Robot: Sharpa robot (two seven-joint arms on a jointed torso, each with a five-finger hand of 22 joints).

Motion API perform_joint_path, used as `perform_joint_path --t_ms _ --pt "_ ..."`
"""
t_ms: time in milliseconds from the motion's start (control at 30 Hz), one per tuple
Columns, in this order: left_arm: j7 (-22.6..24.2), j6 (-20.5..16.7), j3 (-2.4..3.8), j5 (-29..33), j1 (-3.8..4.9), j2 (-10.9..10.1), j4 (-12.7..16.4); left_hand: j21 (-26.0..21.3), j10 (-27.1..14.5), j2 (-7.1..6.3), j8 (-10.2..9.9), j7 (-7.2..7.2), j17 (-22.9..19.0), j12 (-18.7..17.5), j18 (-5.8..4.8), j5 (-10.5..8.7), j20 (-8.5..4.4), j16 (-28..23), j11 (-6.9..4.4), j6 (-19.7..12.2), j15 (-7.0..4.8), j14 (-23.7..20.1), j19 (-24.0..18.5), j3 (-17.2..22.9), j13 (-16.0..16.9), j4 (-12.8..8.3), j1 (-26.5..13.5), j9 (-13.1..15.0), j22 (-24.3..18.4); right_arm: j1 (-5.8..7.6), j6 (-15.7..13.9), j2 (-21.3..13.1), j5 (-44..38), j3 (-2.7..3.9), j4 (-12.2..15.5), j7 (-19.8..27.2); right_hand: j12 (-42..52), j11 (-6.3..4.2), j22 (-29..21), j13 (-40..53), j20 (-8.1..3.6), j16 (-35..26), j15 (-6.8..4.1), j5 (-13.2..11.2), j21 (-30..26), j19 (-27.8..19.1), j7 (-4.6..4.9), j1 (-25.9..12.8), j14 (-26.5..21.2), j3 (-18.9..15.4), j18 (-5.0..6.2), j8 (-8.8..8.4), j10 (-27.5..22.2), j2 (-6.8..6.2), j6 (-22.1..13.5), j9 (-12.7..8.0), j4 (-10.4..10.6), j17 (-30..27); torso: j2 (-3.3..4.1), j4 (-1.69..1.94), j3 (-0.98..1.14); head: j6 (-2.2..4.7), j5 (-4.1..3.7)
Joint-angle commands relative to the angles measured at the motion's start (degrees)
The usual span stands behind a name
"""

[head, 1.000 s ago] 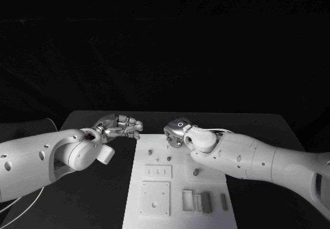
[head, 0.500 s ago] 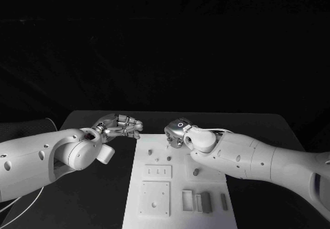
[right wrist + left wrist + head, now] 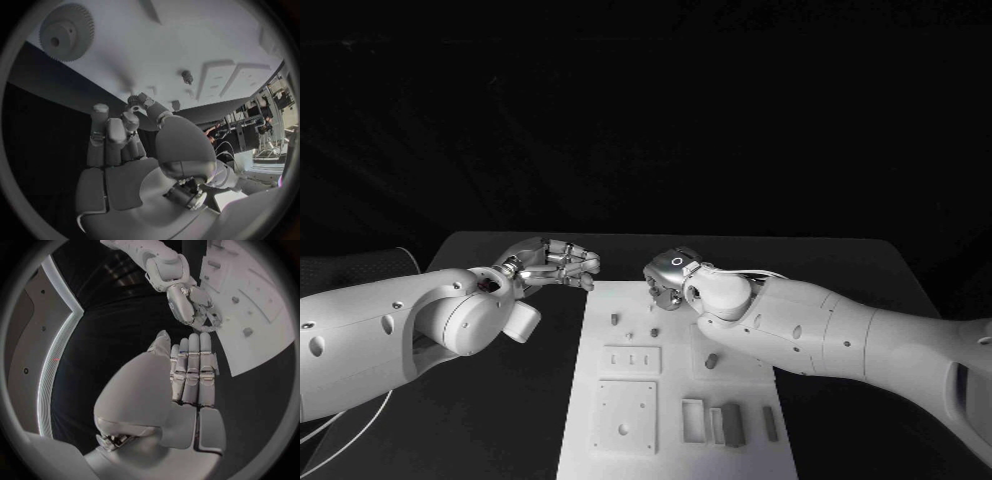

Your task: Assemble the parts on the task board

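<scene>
Currently, from my station, I see the left hand hanging over the black table just beside the far left corner of the task board, not touching it. In the head view its fingers look bunched together toward the board; in the left wrist view the left hand's fingers lie straight and pressed side by side with the thumb alongside, and I see nothing between them, so I read it as part open and empty. Moving right, the board lies lengthwise down the middle of the table, running away from me. On it, nearest me, I make out a square raised plate and a row of upright grey bars; farther along sit a smaller plate with three slots, a dark oval part, and a few small pegs. The right wrist view also shows a grey gear lying flat on the board's white surface and a small dark peg standing well apart from it. Further right, the right hand sits over the far end of the board, across from the left hand with a gap between them. In the right wrist view its fingers curl toward the thumb above the board edge; the fingertips crowd around something small, but I cannot tell whether a part is actually pinched there.
</scene>
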Motion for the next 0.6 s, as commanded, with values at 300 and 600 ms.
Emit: perform_joint_path --t_ms 300,600 --pt "0.33 0.19 0.06 -0.20 0.22 0.05 0.16 -0.21 0.36 -0.13 -0.38 0.52 0.12 -0.36 0.91 0.17 -0.49 -0.40 0.20 0.03 0.17 0.08 0.01 -0.05 -0.05 0.01 -0.48 -0.01 -0.09 -0.02 0.73 0.12 -0.40 -0.01 0.03 -0.80 0.29 0.36 1.00 -0.14 -0.35 0.35 0.16 0.11 0.23 0.10 0.95 0.20 -0.04 0.46 1.18 -0.21 -0.37 -0.55 5.08 -0.04 -0.04 -0.08 0.00 -0.05 -0.02 -0.07 0.05" --pt "0.32 0.24 0.06 -0.20 0.28 0.13 0.15 -0.22 0.39 -0.12 -0.39 0.52 0.16 -0.39 0.90 0.18 -0.50 -0.44 0.20 0.05 0.16 0.09 0.02 -0.04 -0.05 0.01 -0.49 0.00 -0.09 -0.02 0.87 0.45 -0.22 -0.01 -0.39 -0.76 0.35 0.41 0.99 -0.21 -0.36 0.35 0.22 0.11 0.21 0.10 1.01 0.26 -0.04 0.52 1.18 -0.33 -0.38 -0.62 4.97 -0.07 -0.06 -0.11 0.02 -0.07 0.00 0.00 0.01"
